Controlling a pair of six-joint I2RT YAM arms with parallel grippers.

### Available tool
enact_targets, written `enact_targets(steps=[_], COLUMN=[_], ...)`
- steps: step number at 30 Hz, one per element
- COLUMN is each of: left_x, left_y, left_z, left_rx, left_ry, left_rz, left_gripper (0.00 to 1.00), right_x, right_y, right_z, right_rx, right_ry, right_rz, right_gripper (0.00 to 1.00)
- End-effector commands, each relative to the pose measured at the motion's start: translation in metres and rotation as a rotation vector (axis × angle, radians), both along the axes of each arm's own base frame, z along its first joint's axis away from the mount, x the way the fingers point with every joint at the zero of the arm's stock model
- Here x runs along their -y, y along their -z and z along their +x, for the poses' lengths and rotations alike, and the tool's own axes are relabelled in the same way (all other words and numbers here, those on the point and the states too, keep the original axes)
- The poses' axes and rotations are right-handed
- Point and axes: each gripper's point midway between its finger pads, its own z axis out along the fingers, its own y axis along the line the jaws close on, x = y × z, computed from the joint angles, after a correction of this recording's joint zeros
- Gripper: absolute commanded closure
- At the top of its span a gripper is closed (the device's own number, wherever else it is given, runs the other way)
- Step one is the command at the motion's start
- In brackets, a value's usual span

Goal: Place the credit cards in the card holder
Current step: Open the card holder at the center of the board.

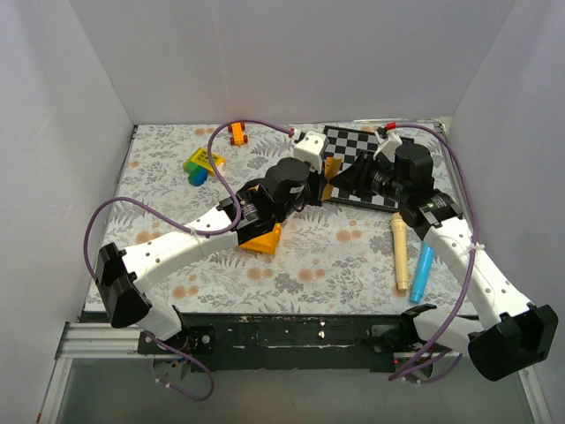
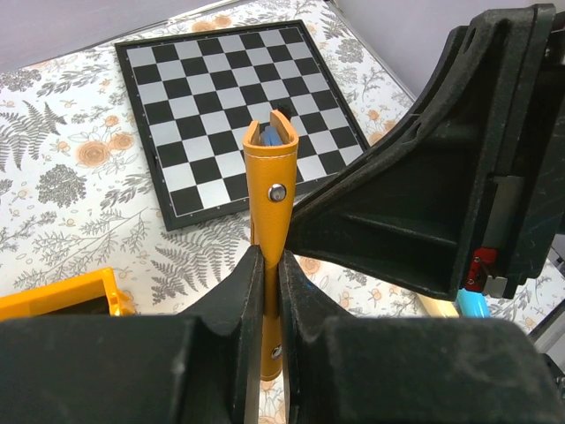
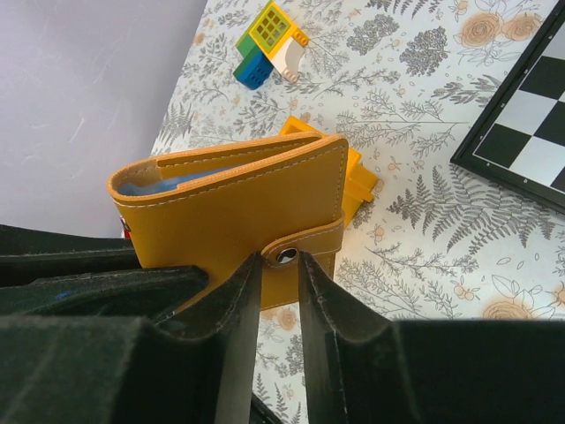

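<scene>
Card holder (image 2: 272, 181): held upright off the tabletop (image 1: 353, 256), in front of the chequered board (image 2: 221, 97); folded almost shut, blue lining showing at the top.
Left fingers (image 2: 231, 305): clamped on the card holder's lower edge.
Right fingers (image 3: 225, 309): narrowly apart, tips either side of the snap tab; cannot tell whether they grip it.
Yellow bin (image 2: 62, 300): on the tabletop, beside the left fingers.

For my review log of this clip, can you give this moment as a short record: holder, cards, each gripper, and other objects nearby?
card holder: folded, held upright, top gaping slightly
left gripper: shut on the card holder's lower part
right gripper: fingertips at the snap tab, unclear whether it grips
credit cards: none visible in any view
nearby: chequered board, yellow bin, toy blocks
</scene>
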Motion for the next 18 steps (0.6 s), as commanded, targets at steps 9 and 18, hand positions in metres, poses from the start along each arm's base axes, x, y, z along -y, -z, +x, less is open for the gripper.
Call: enact_targets(steps=[9, 18], left_x=[0.007, 0.0], left_y=[-0.032, -0.037], left_z=[-0.013, -0.013], left_rx=[0.033, 0.048], left_ry=[0.052, 0.035], left_rz=[-0.085, -0.092], left_gripper=[1.0, 1.0], right_x=[0.005, 0.01], right_y=[-0.022, -0.014], right_z=[0.012, 0.016], right_rx=[0.079, 0.054], right_ry=[0.051, 0.086], right_rz=[0.0, -0.029], right_gripper=[0.9, 0.99])
